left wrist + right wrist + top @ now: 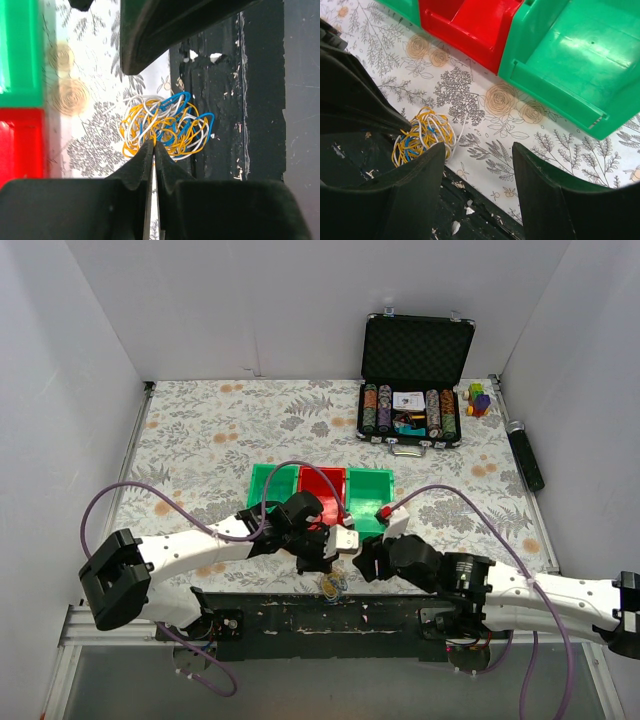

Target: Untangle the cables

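Note:
The cables [167,125] are a small knot of yellow, white and blue wires lying at the table's near edge, half over the black rail. The knot also shows in the top view [331,585] and in the right wrist view [422,135]. My left gripper [152,145] is shut, its tips meeting on the knot's left edge, where a yellow strand runs in between them. In the top view it [318,560] hangs just above the knot. My right gripper [477,150] is open and empty, just right of the knot, over the flowered cloth [485,135]; in the top view it [362,565] faces the left gripper.
Three bins stand just behind the grippers: green [268,483], red [322,488], green [370,495]. An open chip case [412,390], toy blocks [479,398] and a black tool [527,455] are at the back right. A black rail [330,608] runs along the near edge.

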Robot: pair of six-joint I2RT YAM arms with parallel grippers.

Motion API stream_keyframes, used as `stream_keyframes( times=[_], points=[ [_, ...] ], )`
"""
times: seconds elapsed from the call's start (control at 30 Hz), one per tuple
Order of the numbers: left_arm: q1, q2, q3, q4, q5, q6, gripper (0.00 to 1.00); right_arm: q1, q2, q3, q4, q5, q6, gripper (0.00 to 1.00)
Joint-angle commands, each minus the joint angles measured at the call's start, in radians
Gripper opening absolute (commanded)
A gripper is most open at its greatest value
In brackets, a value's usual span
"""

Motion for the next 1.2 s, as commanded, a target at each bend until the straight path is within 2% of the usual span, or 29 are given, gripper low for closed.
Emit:
stream_keyframes(
  times=[0.0,0.2,0.33,0.47,0.83,0.97,1.17],
  points=[
    [0.005,-0.034,-0.040,-0.005,-0.049,-0.086,0.00,0.014,0.027,-0.020,0.177,-0.043,-0.079,0.65],
    [0.031,-0.026,-0.071,0.025,-0.110,-0.171,0.00,0.044,0.072,-0.057,0.325,-0.092,-0.110,0.66],
    [0.073,-0.022,-0.058,0.050,-0.135,-0.229,0.00,0.077,0.109,-0.054,0.366,-0.092,-0.128,0.66],
    [0.113,-0.029,-0.042,0.044,-0.097,-0.270,0.00,0.095,0.158,-0.046,0.408,-0.103,-0.137,0.66],
    [0.111,-0.078,-0.042,0.042,-0.008,-0.353,0.00,0.101,0.363,-0.012,0.578,-0.085,-0.171,0.65],
    [0.113,-0.087,-0.029,0.042,0.002,-0.360,0.00,0.100,0.455,-0.002,0.621,-0.097,-0.160,0.59],
    [0.113,-0.104,0.000,0.011,0.077,-0.383,0.00,0.100,0.518,-0.022,0.656,-0.089,-0.117,0.46]
  ],
)
